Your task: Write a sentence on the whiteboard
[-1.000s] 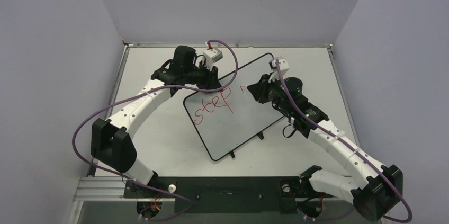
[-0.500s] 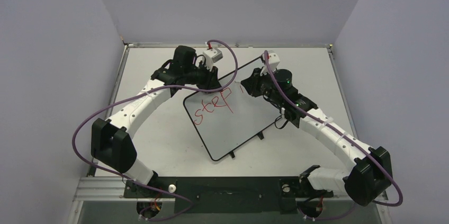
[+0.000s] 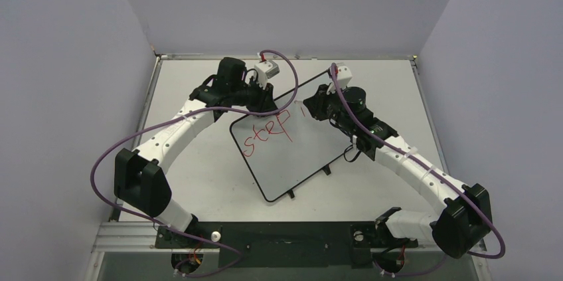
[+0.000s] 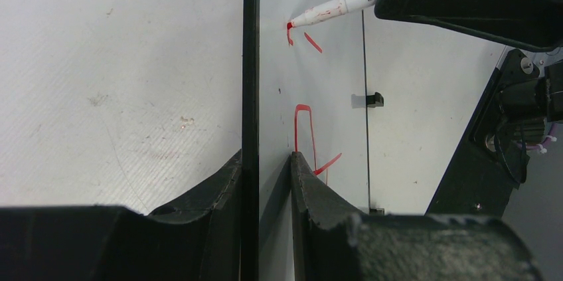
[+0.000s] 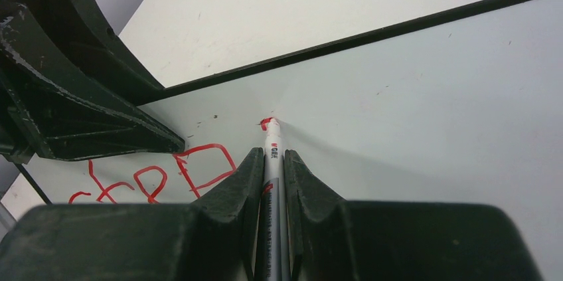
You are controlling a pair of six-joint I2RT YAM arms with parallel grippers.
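Observation:
The whiteboard [image 3: 302, 151] lies at a slant on the table, with red lettering "step" [image 3: 267, 133] from the sentence on its left half. My left gripper [image 3: 265, 103] is shut on the board's far left edge; in the left wrist view its fingers [image 4: 265, 156] clamp the black frame [image 4: 250, 62]. My right gripper [image 3: 317, 105] is shut on a white red-ink marker [image 5: 271, 136], which sits between its fingers [image 5: 272, 153]. The marker tip [image 4: 290, 25] touches the board just right of the "p" [image 5: 202, 165], beside a short red stroke [image 4: 313, 42].
The pale grey tabletop [image 3: 199, 168] is boxed in by walls on three sides. Two small black feet [image 3: 325, 170] stick out from the board's near long edge. Purple cables [image 3: 106, 161] loop off both arms.
My right arm swung left with the marker during the first half second, then held nearly still with the tip on the board after "step". The left gripper and the board stayed put.

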